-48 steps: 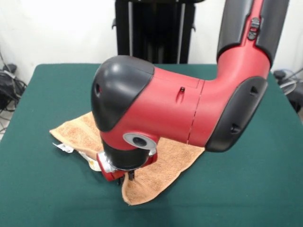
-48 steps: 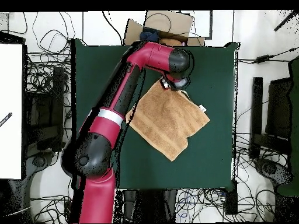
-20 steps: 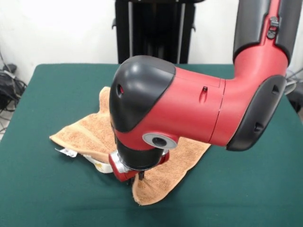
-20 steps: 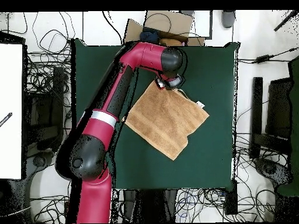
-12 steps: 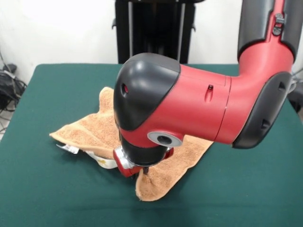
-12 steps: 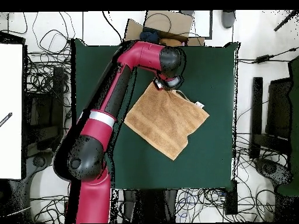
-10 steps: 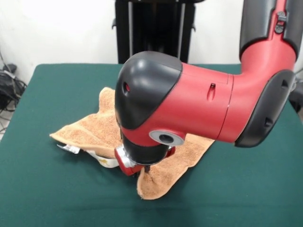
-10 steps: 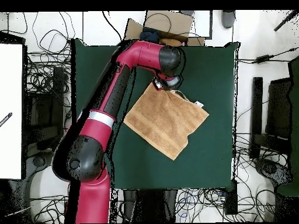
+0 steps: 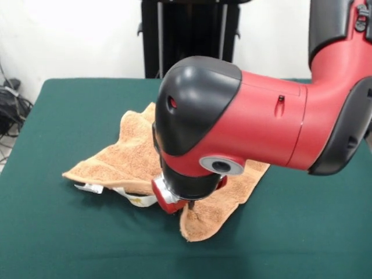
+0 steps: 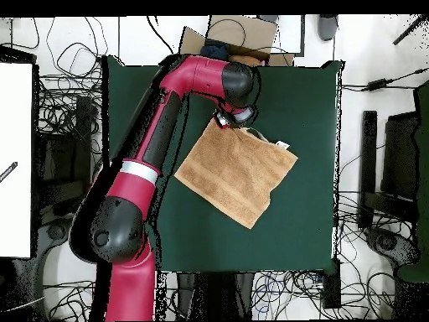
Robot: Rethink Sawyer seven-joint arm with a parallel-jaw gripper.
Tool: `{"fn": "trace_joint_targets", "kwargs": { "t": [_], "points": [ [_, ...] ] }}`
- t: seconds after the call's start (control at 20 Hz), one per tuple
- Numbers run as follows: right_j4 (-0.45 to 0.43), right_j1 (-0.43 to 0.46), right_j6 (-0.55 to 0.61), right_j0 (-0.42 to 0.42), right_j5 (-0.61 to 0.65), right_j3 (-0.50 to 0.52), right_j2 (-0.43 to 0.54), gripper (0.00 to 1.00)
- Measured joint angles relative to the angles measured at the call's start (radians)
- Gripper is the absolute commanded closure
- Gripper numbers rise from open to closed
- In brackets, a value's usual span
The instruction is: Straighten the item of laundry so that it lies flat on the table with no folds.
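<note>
Right now, towel (image 9: 131,157) spread diagonally mid-table (image 9: 58,244), one edge rucked near white tag (image 9: 90,188); gripper (image 9: 185,204) low over near corner, can't tell whether pinching; soft, light, limp terry, likely drags and bunches; best pinched at corner hem.

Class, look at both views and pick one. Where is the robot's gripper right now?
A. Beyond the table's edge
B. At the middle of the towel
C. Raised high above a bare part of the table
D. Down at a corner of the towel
D: the gripper is down at the towel corner; the overhead view agrees.
</note>
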Motion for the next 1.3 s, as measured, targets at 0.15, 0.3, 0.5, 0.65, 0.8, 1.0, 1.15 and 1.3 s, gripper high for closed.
{"fn": "trace_joint_targets", "kwargs": {
  "t": [0.15,0.3,0.5,0.65,0.8,1.0,1.15,1.3],
  "points": [
    [0.0,0.0,0.0,0.006,0.0,-0.002,0.0,1.0],
    [0.0,0.0,0.0,0.009,0.0,-0.004,0.0,1.0],
    [0.0,0.0,0.0,0.011,-0.001,-0.004,0.0,1.0],
    [0.0,0.0,0.0,0.011,-0.001,-0.004,0.0,1.0],
    [0.0,0.0,0.0,0.012,-0.001,-0.004,0.0,1.0],
    [0.0,0.0,0.0,0.012,-0.001,-0.004,0.0,1.0],
    [-0.001,0.001,0.0,0.012,-0.001,-0.005,0.0,1.0],
    [-0.005,0.005,0.0,0.004,-0.007,-0.026,0.0,1.0]
  ]
}}
